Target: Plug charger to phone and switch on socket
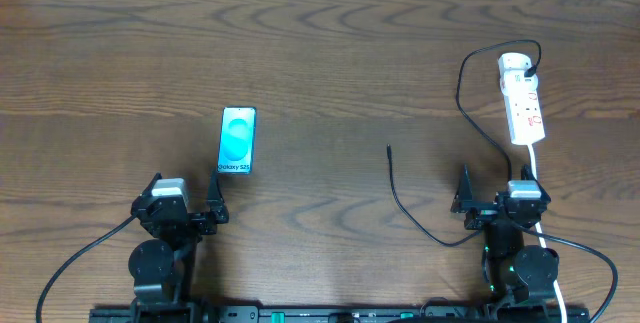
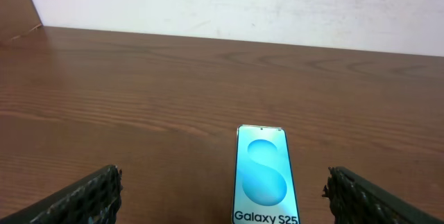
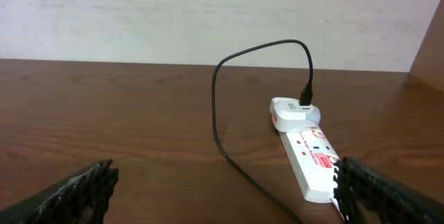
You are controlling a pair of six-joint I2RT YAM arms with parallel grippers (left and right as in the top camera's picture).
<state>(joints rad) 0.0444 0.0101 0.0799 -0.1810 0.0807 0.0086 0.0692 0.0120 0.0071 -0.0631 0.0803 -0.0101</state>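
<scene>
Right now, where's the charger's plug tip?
Overhead view: the charger's plug tip lies free on the table, right of centre, between the phone and the socket, touching neither.

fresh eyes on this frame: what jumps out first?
The phone, its cyan screen lit, lies on the dark wood table left of centre, just ahead of the open left gripper. At far right sits the white socket, with the black charger cable plugged in at its far end, looping off and ending in a free tip mid-table. The right gripper, also open, holds nothing.
</scene>
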